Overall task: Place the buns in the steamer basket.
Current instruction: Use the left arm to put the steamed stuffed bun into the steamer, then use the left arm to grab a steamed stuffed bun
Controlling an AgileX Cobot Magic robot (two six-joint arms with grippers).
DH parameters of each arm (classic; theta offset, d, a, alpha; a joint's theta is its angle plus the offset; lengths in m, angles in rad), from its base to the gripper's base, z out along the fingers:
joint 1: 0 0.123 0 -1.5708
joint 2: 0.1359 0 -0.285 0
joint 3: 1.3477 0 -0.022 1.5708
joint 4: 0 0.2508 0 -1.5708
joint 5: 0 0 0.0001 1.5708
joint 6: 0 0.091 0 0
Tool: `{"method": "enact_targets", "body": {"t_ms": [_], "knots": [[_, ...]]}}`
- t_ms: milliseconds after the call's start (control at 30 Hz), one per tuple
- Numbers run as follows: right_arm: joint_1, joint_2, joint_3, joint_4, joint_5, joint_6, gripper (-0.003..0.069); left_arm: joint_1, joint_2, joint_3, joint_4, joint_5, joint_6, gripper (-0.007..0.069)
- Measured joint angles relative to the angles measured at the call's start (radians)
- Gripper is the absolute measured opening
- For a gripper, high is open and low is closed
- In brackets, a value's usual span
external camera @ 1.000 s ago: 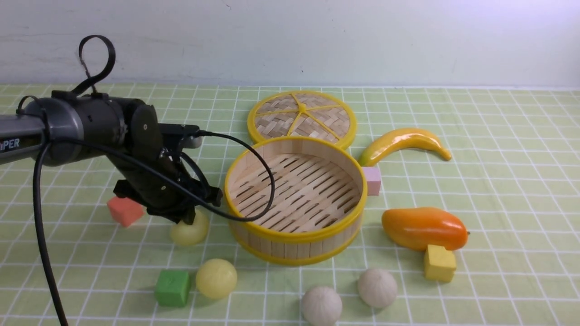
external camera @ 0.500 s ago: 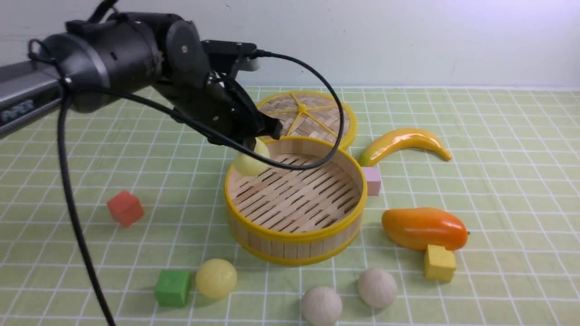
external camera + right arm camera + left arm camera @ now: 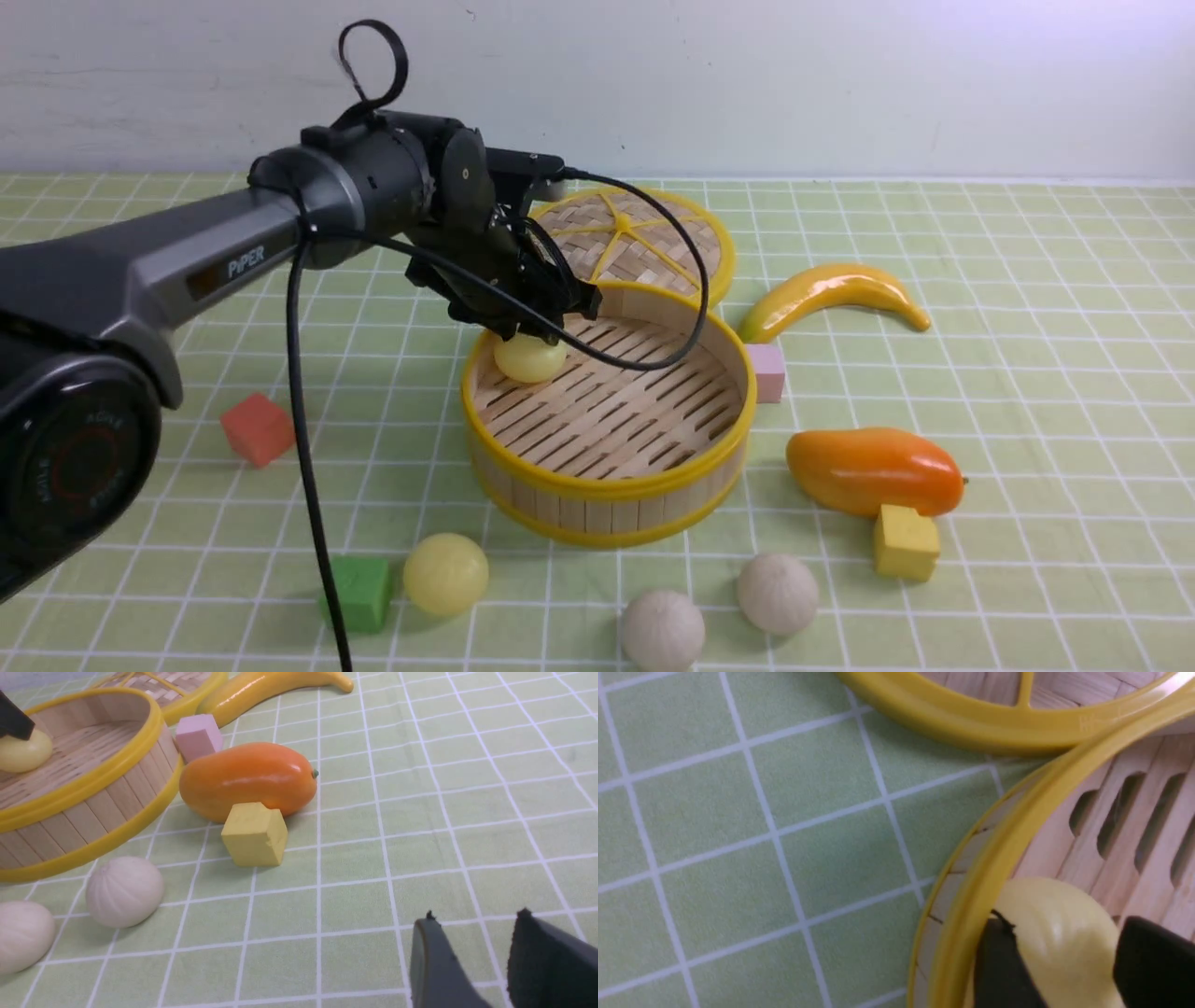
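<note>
The bench (image 3: 1027, 280), covered with a green checked cloth, carries everything; the dark grey left arm (image 3: 187, 271) reaches over it from the left side to the round bamboo-slat steamer basket (image 3: 607, 485) with yellow rims, which stands in the middle; the flat woven lid (image 3: 621, 233) with a yellow rim lies just behind the basket, at its far rim. To the right of the basket lie a glossy orange toy mango (image 3: 873, 469) and, further back, a yellow toy banana (image 3: 831, 291).

The left gripper (image 3: 1066, 970) hangs inside the basket near its left wall; its black fingers (image 3: 999, 961) stand on both sides of a smooth pale yellow bun (image 3: 529, 358), which lies low on the slatted floor close to that wall; whether the fingers clamp it or stand loose, I cannot tell. The right gripper (image 3: 474, 924) hovers low over bare cloth, well apart from the basket; its jaws are parted and nothing is between them.

A second yellow bun (image 3: 445, 573) lies on the bench in front of the basket, just beside a green cube (image 3: 359, 593); an off-white pleated bun (image 3: 663, 630) and another off-white bun (image 3: 778, 593) lie near each other in front of the basket, outside it. A yellow cube (image 3: 906, 542) touches the front of the mango; a pink cube (image 3: 769, 371) stands just beside the basket's right wall; a red cube (image 3: 259, 429) stands alone on the left.
</note>
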Motion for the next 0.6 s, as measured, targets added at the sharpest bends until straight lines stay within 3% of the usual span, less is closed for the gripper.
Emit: {"method": "enact_targets", "body": {"t_ms": [67, 167, 267, 333, 500, 600], "knots": [[0.0, 0.0, 0.0, 0.0, 0.0, 0.0, 0.0241, 0.0, -0.043, 0.001, -0.002, 0.046, -0.008, 0.0475], [0.0, 0.0, 0.0, 0.0, 0.0, 0.0, 0.0241, 0.0, -0.108, 0.001, 0.002, 0.12, -0.023, 0.0484], [0.0, 0.0, 0.0, 0.0, 0.0, 0.0, 0.0241, 0.0, -0.25, 0.021, 0.001, 0.282, -0.068, 0.0374], [0.0, 0.0, 0.0, 0.0, 0.0, 0.0, 0.0241, 0.0, -0.331, 0.087, -0.007, 0.352, -0.079, 0.0255], [0.0, 0.0, 0.001, 0.0, 0.0, 0.0, 0.0241, -0.001, -0.476, 0.417, -0.068, 0.331, -0.076, -0.0001], [0.0, 0.0, 0.001, 0.0, 0.0, 0.0, 0.0241, -0.031, -0.528, 0.608, -0.097, 0.238, -0.023, -0.0013]]}}
